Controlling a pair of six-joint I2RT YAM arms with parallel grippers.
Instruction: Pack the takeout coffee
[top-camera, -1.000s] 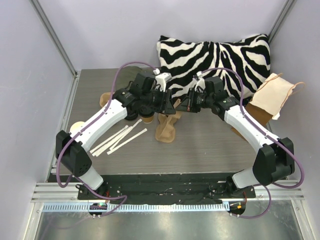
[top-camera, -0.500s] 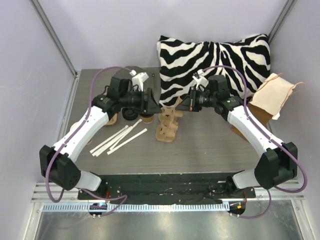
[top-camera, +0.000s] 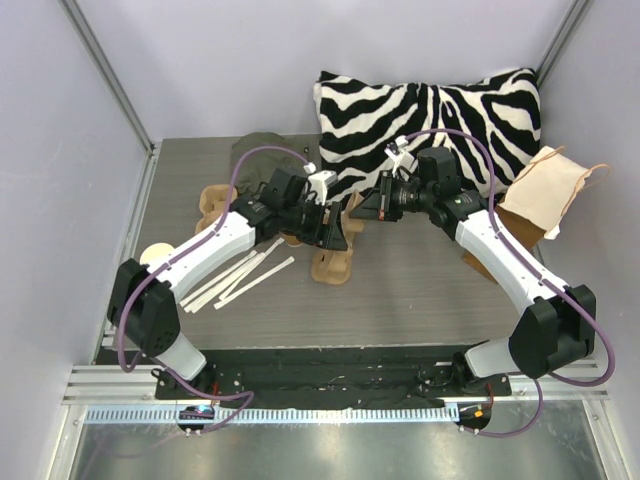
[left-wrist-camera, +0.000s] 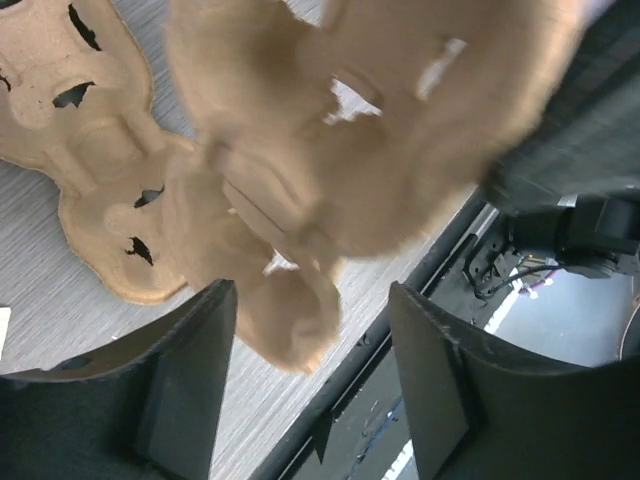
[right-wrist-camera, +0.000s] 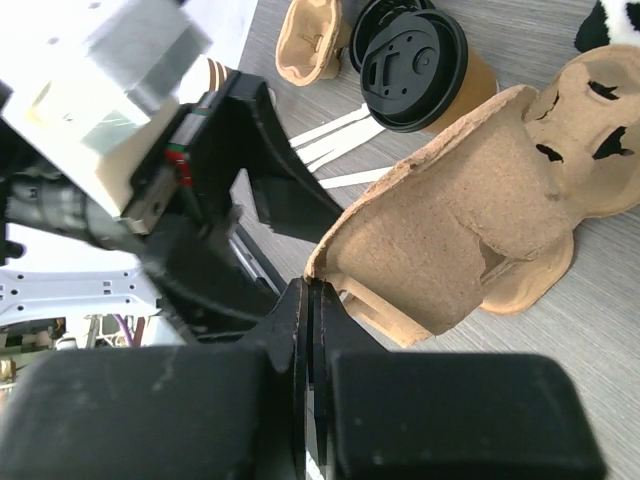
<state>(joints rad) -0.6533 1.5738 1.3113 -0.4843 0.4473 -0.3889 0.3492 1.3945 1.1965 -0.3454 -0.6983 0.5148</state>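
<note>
Nearest the arm bases, on the left of the table (top-camera: 420, 290), a loose fan of white paper strips (top-camera: 240, 275) lies flat, clear of the work. Just beyond them, in the middle, a spare pulp carrier (top-camera: 335, 265) rests on the tabletop.

Above it the two arms meet. The right gripper (right-wrist-camera: 308, 300) is closed tight, pinching the thin rim of a second cup carrier (right-wrist-camera: 450, 230). It holds that carrier tilted up off the table, seemingly to present it to the other arm. The left gripper (left-wrist-camera: 310, 295) reaches in from the left with its jaws apart. Its wrist view shows the dark fingers (left-wrist-camera: 190, 380) standing either side of the lifted carrier's lower lobe, holding nothing. Whether they touch the pulp cannot be told through the blur. I judge that it is placed to take or steady that carrier so it can be set flat for loading.

The takeout coffee (right-wrist-camera: 470, 85), its black lid (right-wrist-camera: 413, 62) on, stands upright on the table just left of the lifted carrier, in no pocket yet. From above, the left arm hides most of it. Further left lies a third carrier (top-camera: 213, 200). Along the far edge sit a dark green cloth (top-camera: 262, 150), a zebra-striped pillow (top-camera: 430, 120) and, far right, a tan paper bag (top-camera: 548, 185).
</note>
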